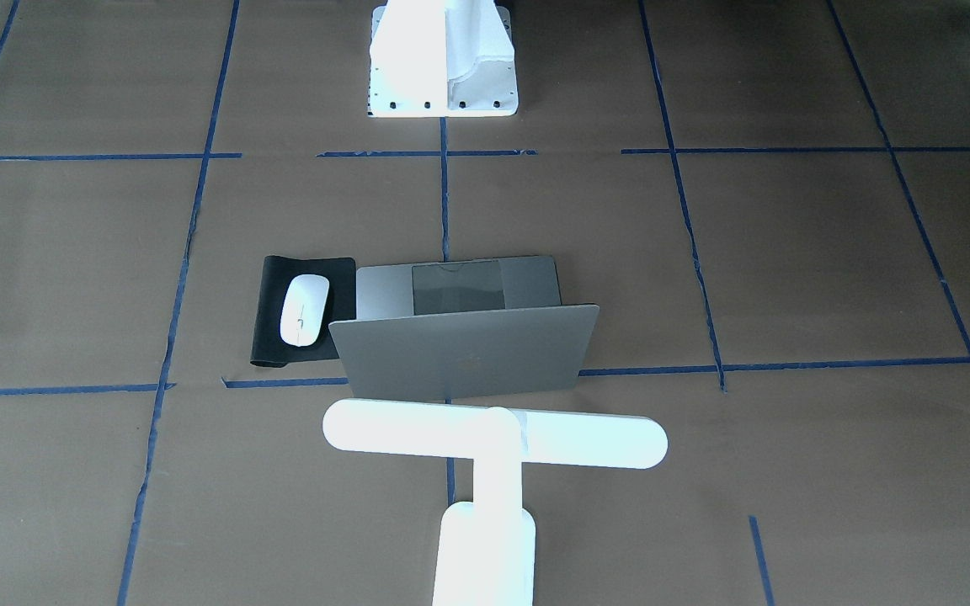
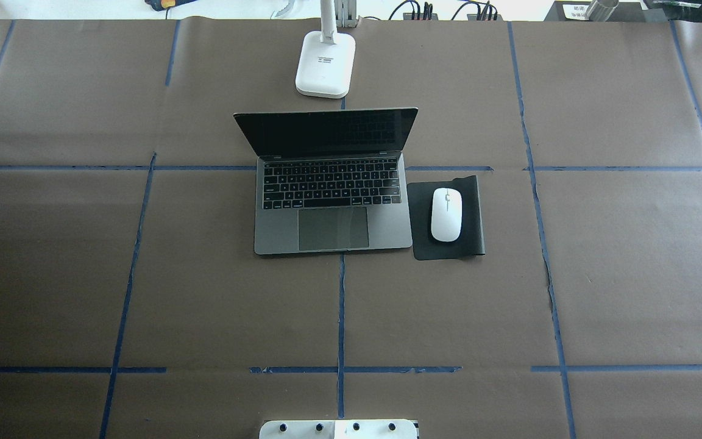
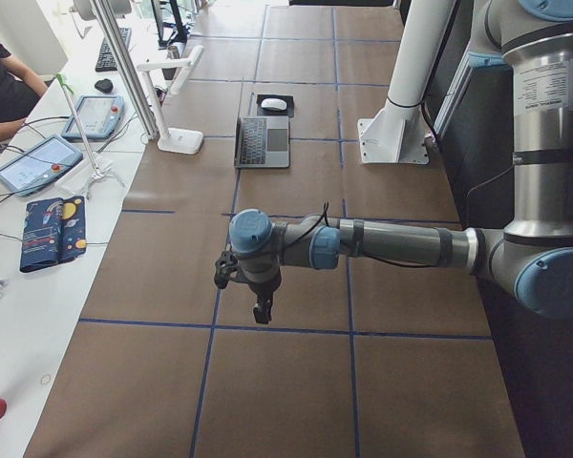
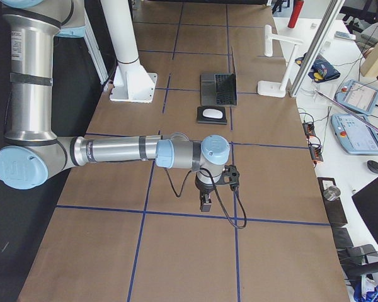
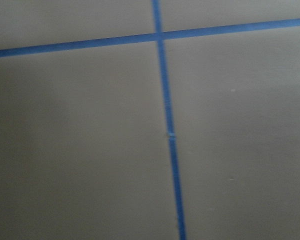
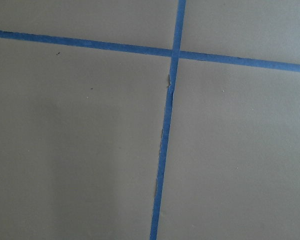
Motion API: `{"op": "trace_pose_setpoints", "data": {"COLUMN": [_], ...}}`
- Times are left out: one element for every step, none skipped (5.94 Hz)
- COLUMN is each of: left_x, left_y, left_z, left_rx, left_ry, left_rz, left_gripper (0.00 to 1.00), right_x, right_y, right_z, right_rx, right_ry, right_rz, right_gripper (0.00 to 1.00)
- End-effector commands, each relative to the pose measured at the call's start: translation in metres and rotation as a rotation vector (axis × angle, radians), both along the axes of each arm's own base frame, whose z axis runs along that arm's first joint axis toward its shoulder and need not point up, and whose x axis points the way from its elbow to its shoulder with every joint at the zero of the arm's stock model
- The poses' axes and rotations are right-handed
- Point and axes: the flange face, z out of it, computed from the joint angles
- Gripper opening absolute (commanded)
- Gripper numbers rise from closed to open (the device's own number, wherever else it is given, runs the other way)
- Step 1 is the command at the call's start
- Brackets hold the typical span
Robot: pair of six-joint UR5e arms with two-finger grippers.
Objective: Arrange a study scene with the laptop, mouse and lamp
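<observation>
The space-grey laptop (image 2: 333,207) stands open at the table's middle, screen facing the robot. The white mouse (image 2: 446,214) lies on a black mat (image 2: 478,210) touching the laptop's right side. The white T-shaped lamp (image 1: 493,433) stands just behind the laptop, and the overhead view shows its base (image 2: 325,64). My left gripper (image 3: 263,310) hangs over bare table far to the left, seen only in the exterior left view. My right gripper (image 4: 205,202) hangs far to the right, seen only in the exterior right view. Both are open. Both wrist views show only brown paper and blue tape.
The white bolted pedestal (image 1: 443,59) stands at the robot's side of the table. Blue tape lines cross the brown table cover (image 2: 144,274). A side bench with tablets (image 3: 38,162) and a seated person (image 3: 0,86) runs along the far edge.
</observation>
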Motion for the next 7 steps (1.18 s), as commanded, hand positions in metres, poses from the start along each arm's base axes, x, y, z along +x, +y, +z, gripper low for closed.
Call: {"op": "trace_pose_setpoints", "data": {"left_x": [-0.008,-0.008,-0.008,-0.008,-0.008,-0.008,-0.008], "left_y": [0.004,-0.002,-0.004,-0.004,-0.003,-0.002,-0.002], "left_z": [0.007,-0.006,-0.022,-0.021,-0.021,-0.021,-0.021], "left_rx": [-0.016,-0.029,-0.026,-0.029,-0.026,-0.026,-0.025], "left_ry": [0.003,0.0,-0.002,0.0,0.0,0.002,0.002], "left_rz": [-0.017,-0.056,-0.085,-0.085,-0.084,-0.084,-0.084], "left_gripper": [1.0,1.0,1.0,1.0,1.0,1.0,1.0], "right_x": [0.005,0.009,0.01,0.012,0.022,0.04,0.053], "right_y": [0.001,0.001,0.001,0.001,0.006,0.011,0.017], "right_z": [0.0,0.0,0.0,0.0,0.019,0.031,0.034], "right_rx": [-0.003,-0.004,-0.004,-0.005,-0.047,-0.073,-0.079], "right_ry": [0.0,0.0,-0.002,0.0,-0.004,-0.042,-0.042], "right_rz": [0.014,0.023,0.026,0.031,0.054,0.102,0.131], "right_gripper": [1.0,1.0,1.0,1.0,1.0,1.0,1.0]}}
